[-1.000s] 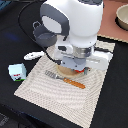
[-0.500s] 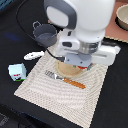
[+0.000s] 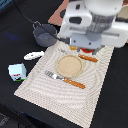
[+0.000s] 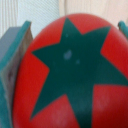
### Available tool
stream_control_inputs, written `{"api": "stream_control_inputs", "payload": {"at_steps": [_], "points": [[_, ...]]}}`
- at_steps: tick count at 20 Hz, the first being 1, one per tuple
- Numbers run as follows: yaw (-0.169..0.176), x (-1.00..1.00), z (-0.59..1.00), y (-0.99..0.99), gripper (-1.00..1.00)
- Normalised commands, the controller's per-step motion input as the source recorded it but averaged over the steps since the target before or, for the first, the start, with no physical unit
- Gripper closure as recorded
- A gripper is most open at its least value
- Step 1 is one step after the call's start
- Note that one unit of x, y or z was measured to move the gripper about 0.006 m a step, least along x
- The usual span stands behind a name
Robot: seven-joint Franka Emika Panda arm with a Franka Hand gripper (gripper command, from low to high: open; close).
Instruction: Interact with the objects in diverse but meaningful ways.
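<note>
The red tomato (image 4: pixel 70 75) with its green star top fills the wrist view, held between my two teal fingers (image 4: pixel 12 65). In the exterior view my gripper (image 3: pixel 86 49) is in sight below the white arm, and only a red sliver of the tomato (image 3: pixel 88 51) shows beside the knife. The grey two-handled pot (image 3: pixel 44 34) stands at the back on the exterior view's left. The white fish piece (image 3: pixel 33 55) lies in front of it. The white-and-blue milk carton (image 3: pixel 17 71) stands nearer the front. The bread loaf is out of view.
A round tan plate (image 3: pixel 68 65) with nothing on it sits on the striped placemat (image 3: pixel 55 95). An orange-handled fork (image 3: pixel 65 80) lies in front of the plate and an orange-handled knife (image 3: pixel 88 58) behind it. The arm's body covers the back right.
The arm has moved almost straight up, so the whole plate now shows.
</note>
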Motion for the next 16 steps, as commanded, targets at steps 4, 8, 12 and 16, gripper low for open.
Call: {"api": "stream_control_inputs", "payload": {"at_steps": [4, 8, 12, 16], "points": [[0.002, -0.69, -0.13, 0.12, 1.00], [0.000, -0.62, -0.22, 0.06, 1.00], [0.000, -0.65, -0.28, 0.08, 1.00], [0.000, -0.63, -0.08, 0.26, 1.00]]}}
